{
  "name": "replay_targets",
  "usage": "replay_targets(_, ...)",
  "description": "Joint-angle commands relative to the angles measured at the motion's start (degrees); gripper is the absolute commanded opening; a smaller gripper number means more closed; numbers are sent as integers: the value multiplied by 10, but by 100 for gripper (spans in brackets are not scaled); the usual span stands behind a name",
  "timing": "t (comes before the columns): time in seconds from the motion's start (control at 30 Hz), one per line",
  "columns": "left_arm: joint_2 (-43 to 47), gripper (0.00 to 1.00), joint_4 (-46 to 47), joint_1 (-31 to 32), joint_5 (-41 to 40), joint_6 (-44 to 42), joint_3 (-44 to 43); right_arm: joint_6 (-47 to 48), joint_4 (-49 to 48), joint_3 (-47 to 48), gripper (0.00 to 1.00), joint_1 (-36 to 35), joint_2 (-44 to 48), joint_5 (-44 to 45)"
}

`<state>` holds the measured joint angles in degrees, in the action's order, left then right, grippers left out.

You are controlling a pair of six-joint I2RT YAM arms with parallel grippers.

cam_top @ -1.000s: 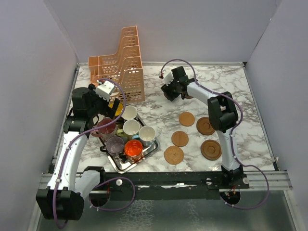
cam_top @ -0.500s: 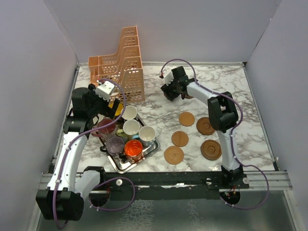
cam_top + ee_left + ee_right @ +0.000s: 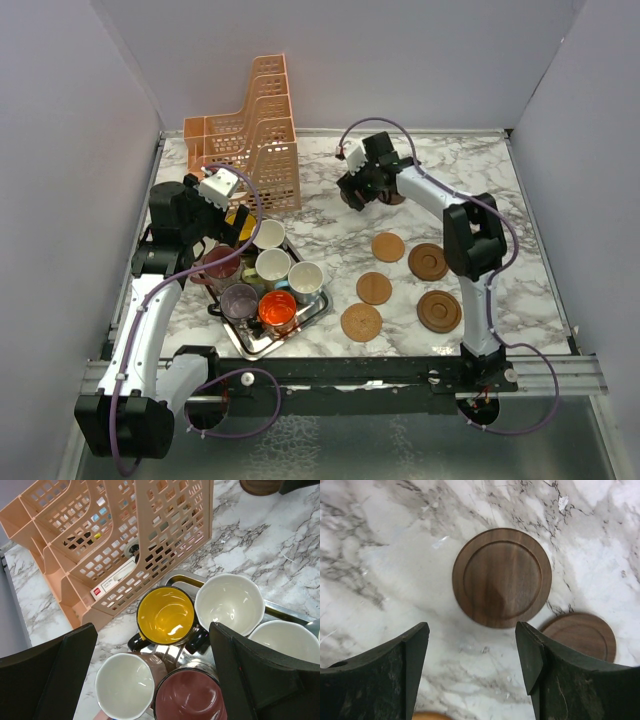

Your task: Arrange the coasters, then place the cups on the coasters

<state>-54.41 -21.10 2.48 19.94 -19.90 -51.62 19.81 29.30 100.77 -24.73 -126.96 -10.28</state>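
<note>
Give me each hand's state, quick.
Left hand: open, empty, over the yellow cup.
Right hand: open, empty, over a dark coaster.

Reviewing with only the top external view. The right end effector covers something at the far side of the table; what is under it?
Observer: A dark rimmed coaster lies flat on the table, ahead of the open right end effector, not gripped.
Operator: Any other coaster there?
Observer: Yes, a second dark coaster lies close beside it.
Operator: And the other arm?
Observer: The left end effector is open over the tray, the yellow cup centred below its fingers.
</note>
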Motion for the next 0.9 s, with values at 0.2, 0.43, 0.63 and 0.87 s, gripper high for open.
replay_targets(0.2,9,99,7,-1,26,-2,9,56,25,-145,71,1,193,-51)
replay_targets(0.43,12,99,9,-1,14,18,-4,92,36,-276,69,1,308,-100)
replay_targets(0.63,16,99,13,-1,10,29,-7,88,18,-362,67,0,353,-111)
replay_targets(0.87,23,99,14,-1,24,30,-4,78,-14,-398,65,-1,329,-95)
